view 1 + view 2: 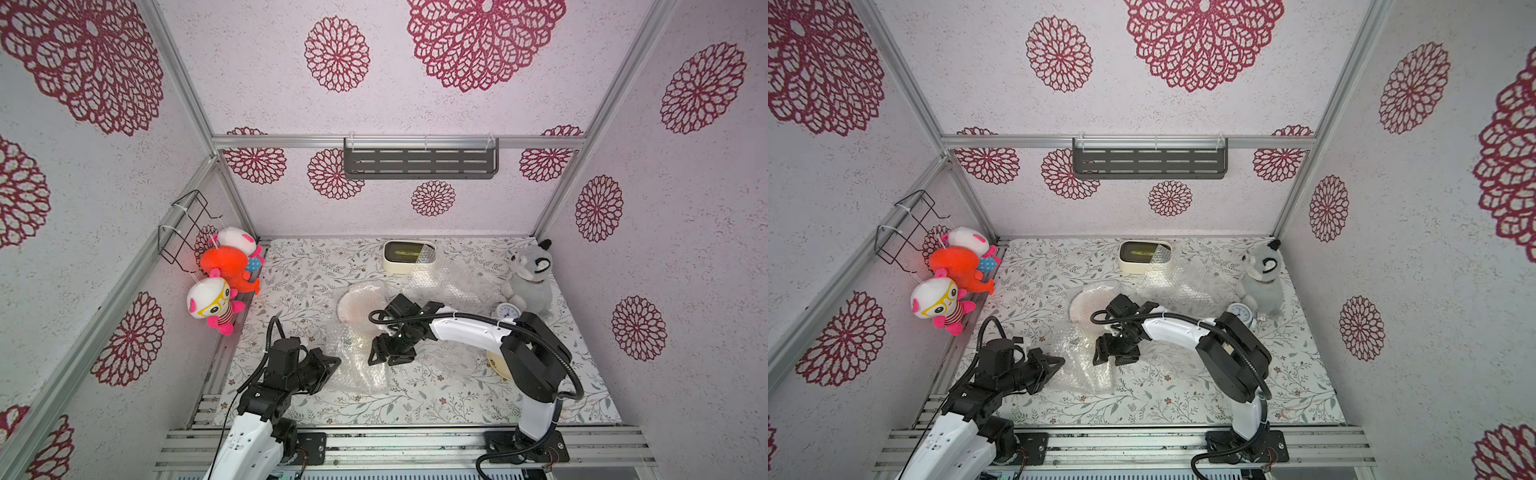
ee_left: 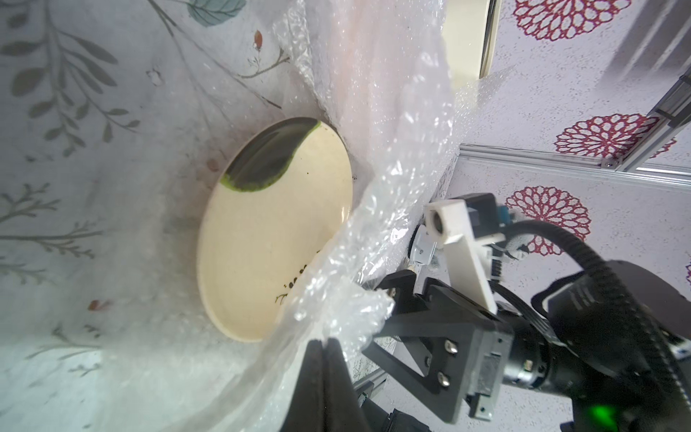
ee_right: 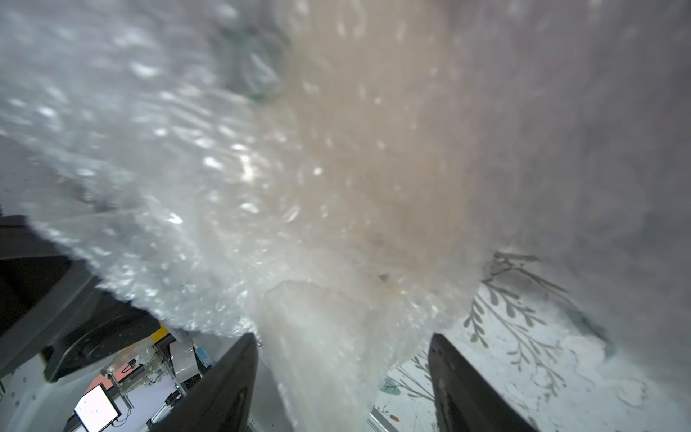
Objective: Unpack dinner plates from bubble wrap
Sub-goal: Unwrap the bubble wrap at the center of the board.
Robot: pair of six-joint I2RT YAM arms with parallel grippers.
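The left gripper [image 1: 336, 361] is fully closed. In the left wrist view its two dark fingers [image 2: 318, 374] are pressed together on an edge of the clear, crinkly bubble wrap [image 2: 374, 157]. It holds that edge lifted off the floral-printed table cover [image 1: 415, 399].

The right gripper [image 1: 390, 358] points down over the right edge of the same sheet [image 1: 353, 376]. The right wrist view shows its jaws standing wide apart [image 3: 342, 359]. A whitish fold of the wrap [image 3: 321, 336] hangs between the black fingers [image 3: 224, 392], and they do not squeeze it.

Past the raised sheet, the left wrist view shows a round cream ceramic plate [image 2: 269, 239] with a dark green patch on its rim and small dark motifs. It lies flat on a layer of bubble wrap, under the raised sheet. In a top view it shows only dimly through the raised wrap, between the grippers.

A second plate, pale and pinkish [image 1: 1088, 305], lies beyond the grippers toward the middle of the table, under bubble wrap. A loose sheet of wrap [image 1: 449, 282] is spread behind the right arm, and one corner lies over the cream rounded box with a dark green top [image 1: 409, 255] at the back. A small white round alarm clock [image 1: 506, 311] stands just in front of a grey plush animal [image 1: 528, 278] at the right edge.
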